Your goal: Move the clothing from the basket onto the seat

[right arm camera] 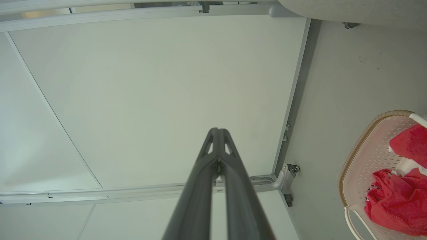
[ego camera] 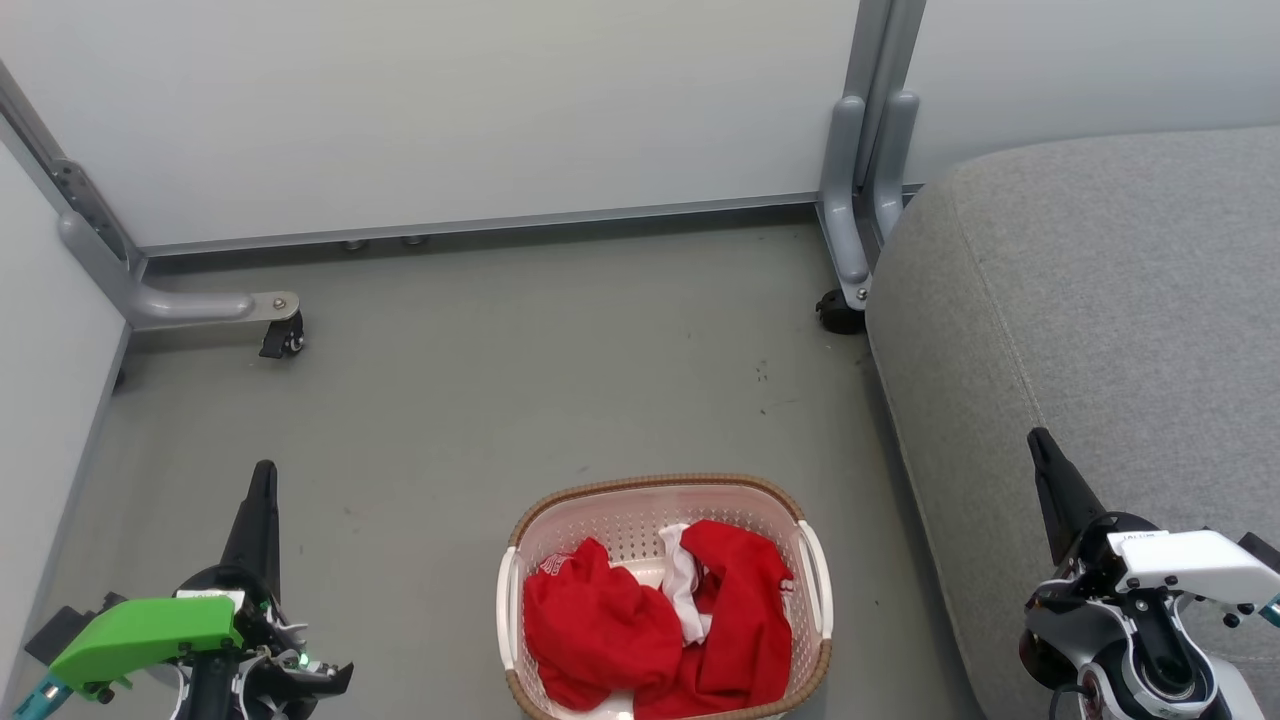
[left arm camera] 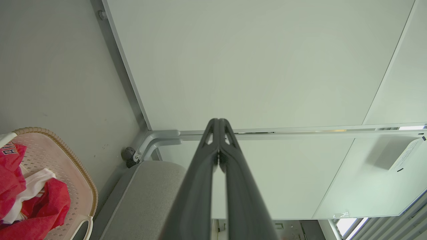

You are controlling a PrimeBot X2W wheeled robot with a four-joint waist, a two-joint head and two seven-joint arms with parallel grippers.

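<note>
Clothing (ego camera: 600,620) in basket (ego camera: 650,481), midway between left gripper (ego camera: 265,468) and right gripper (ego camera: 1037,436), both closed, empty

Left gripper (ego camera: 264,478) points forward, fingers pressed together, nothing between; green wrist housing (ego camera: 150,630) just behind. Right gripper (ego camera: 1040,445) likewise forward, fingers closed, empty; white wrist housing (ego camera: 1190,562) behind.

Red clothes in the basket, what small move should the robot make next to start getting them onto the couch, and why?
Probably open the right end effector and swing it over the basket. It and the left end effector are shut and empty, either side of the basket; the red clothes all lie inside, and the couch is on the right arm's side.
</note>
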